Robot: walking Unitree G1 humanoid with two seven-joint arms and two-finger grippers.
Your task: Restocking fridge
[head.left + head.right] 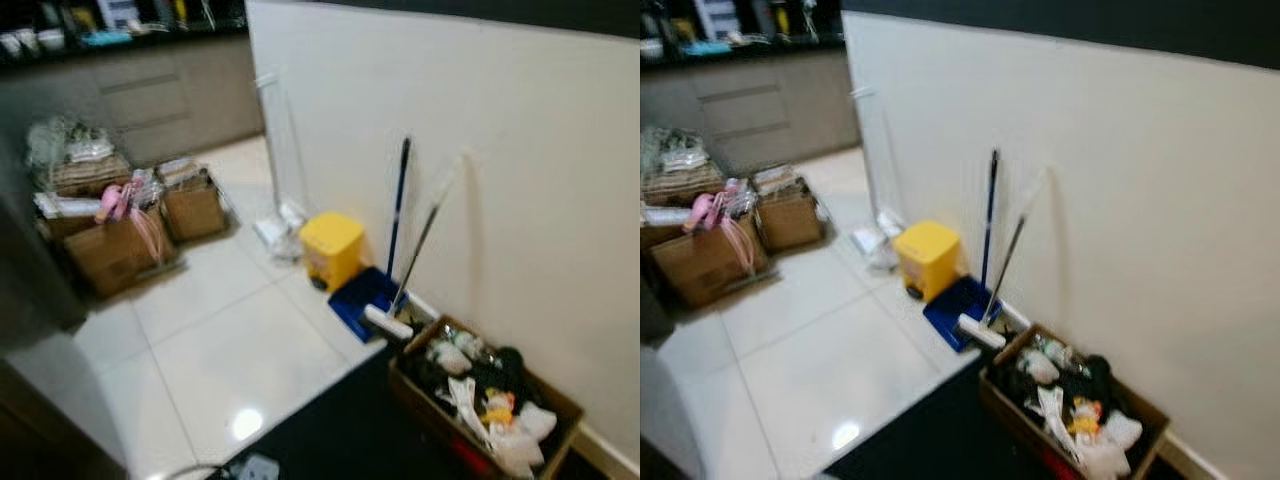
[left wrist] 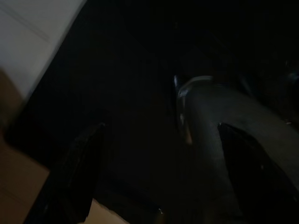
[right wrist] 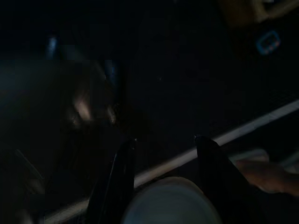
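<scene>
In the right wrist view my right gripper [image 3: 166, 179] hangs in the dark, its two black fingers [image 3: 119, 182] closed against a white round object [image 3: 170, 203] whose kind I cannot make out. The left wrist view has my left gripper [image 2: 166, 175] open, its fingers [image 2: 81, 177] wide apart with nothing between them, over a dark floor. An open cardboard box [image 1: 560, 402] of mixed packets and bags stands against the white wall at the lower right. A tall grey surface [image 1: 30, 290] rises at the left edge; I cannot tell whether it is the fridge.
A yellow bin [image 1: 332, 245], a blue dustpan [image 1: 358, 300] and a broom [image 1: 400, 205] line the wall. Cardboard boxes [image 1: 115, 252] with bags and papers stand at the left. A black mat [image 1: 340, 430] lies near me on white tiles [image 1: 235, 350]. Grey cabinets [image 1: 150, 95] stand at the back.
</scene>
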